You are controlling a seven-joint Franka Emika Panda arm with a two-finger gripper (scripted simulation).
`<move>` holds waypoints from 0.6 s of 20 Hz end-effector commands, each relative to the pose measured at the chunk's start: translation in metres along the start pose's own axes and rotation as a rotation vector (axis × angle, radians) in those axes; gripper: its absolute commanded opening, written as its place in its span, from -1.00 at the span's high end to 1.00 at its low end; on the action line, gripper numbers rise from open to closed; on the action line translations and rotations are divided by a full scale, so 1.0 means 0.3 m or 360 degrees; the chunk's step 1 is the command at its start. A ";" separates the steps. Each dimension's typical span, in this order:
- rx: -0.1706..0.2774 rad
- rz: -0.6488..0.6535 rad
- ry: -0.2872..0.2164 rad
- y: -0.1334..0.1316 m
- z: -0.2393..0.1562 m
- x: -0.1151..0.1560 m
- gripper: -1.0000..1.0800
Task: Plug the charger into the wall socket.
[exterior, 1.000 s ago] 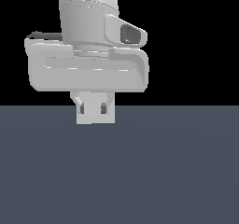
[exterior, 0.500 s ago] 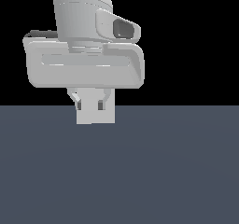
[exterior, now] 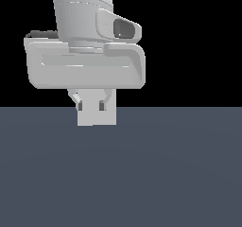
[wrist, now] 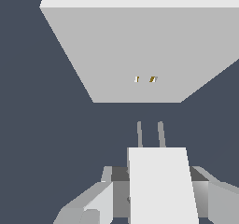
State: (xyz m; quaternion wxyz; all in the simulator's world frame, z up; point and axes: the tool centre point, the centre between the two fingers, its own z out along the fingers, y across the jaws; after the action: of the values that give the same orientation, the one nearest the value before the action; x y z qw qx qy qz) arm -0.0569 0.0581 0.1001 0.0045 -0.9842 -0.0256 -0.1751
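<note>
In the wrist view my gripper is shut on the charger, a small white block between the fingers. Its two thin prongs point at the wall socket, a large flat white panel with two tiny marks near its centre. A gap of dark floor lies between the prong tips and the panel. In the exterior view my gripper hangs low with the charger under the hand. The socket is partly in sight there.
A dark grey floor fills the lower half of the exterior view, with black background above. The wide white hand body blocks what lies behind it.
The wrist and hand have shifted slightly toward the exterior view's left and turned a little. The charger stays gripped at about the same place.
</note>
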 end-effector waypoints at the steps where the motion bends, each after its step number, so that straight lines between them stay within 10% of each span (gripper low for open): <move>1: 0.0000 -0.0001 0.0000 0.000 0.002 0.005 1.00; 12: -0.0001 -0.0001 0.0000 0.001 0.041 0.114 1.00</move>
State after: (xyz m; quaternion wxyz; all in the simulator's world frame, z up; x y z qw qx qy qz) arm -0.0267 0.0595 0.1001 0.0041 -0.9842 -0.0259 -0.1751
